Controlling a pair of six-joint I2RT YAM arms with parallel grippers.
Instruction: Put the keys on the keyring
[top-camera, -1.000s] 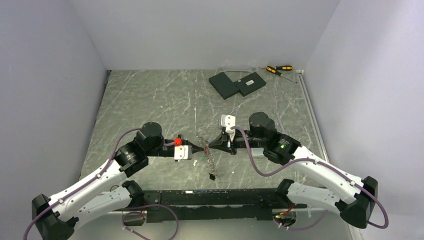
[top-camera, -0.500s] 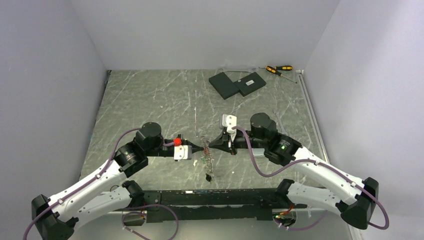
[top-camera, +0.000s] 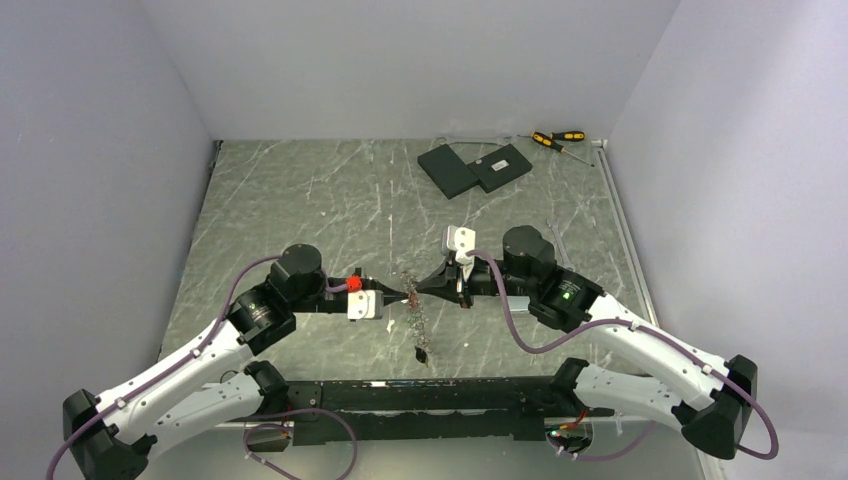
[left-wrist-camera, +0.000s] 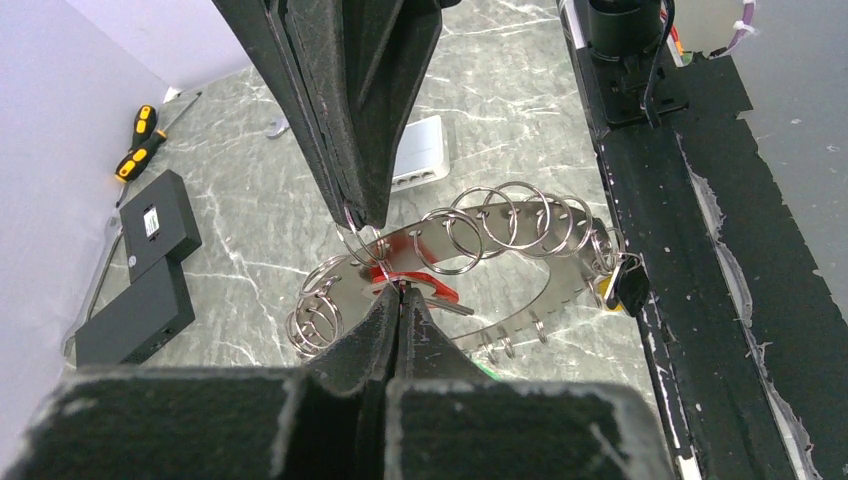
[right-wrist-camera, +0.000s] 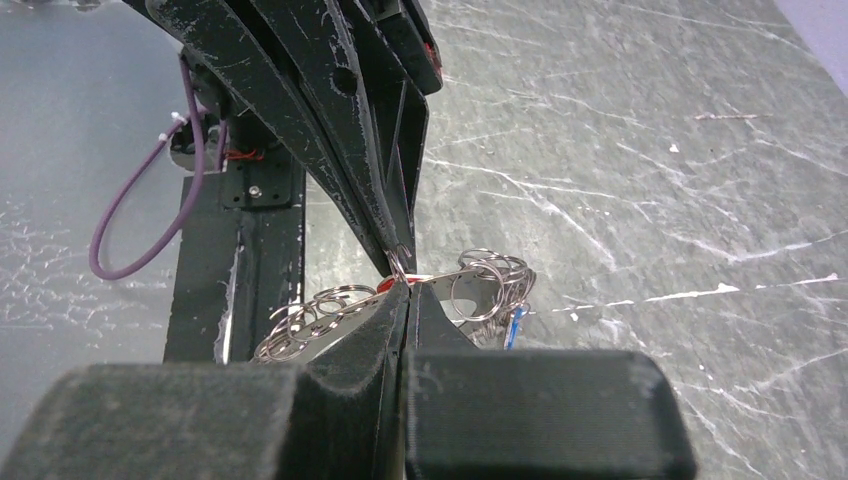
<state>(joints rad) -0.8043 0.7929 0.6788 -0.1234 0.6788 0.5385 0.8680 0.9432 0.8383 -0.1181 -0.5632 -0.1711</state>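
Observation:
The keyring (top-camera: 412, 306), a flat grey metal ring strung with several small split rings, hangs in the air between both grippers. My left gripper (top-camera: 404, 297) is shut, its tips (left-wrist-camera: 398, 291) pinching a split ring beside the red key (left-wrist-camera: 432, 288) at the keyring's rim (left-wrist-camera: 557, 283). My right gripper (top-camera: 415, 291) is shut too, and its tips (left-wrist-camera: 355, 223) pinch a split ring of the keyring. In the right wrist view, its tips (right-wrist-camera: 405, 284) meet the keyring's edge (right-wrist-camera: 335, 325). A blue key (right-wrist-camera: 512, 326) and a yellow-and-black key (left-wrist-camera: 620, 287) dangle from it. Some keys hang low (top-camera: 424, 352).
Two flat black slabs (top-camera: 475, 168) and two yellow-and-black screwdrivers (top-camera: 557, 139) lie at the far right of the marbled table. The black base rail (top-camera: 430, 395) runs along the near edge, just below the hanging keys. White walls close in the left, back and right.
Both grippers stay shut and almost still. The keyring and right gripper sit slightly higher, and the low-hanging keys have swung a little left and back.

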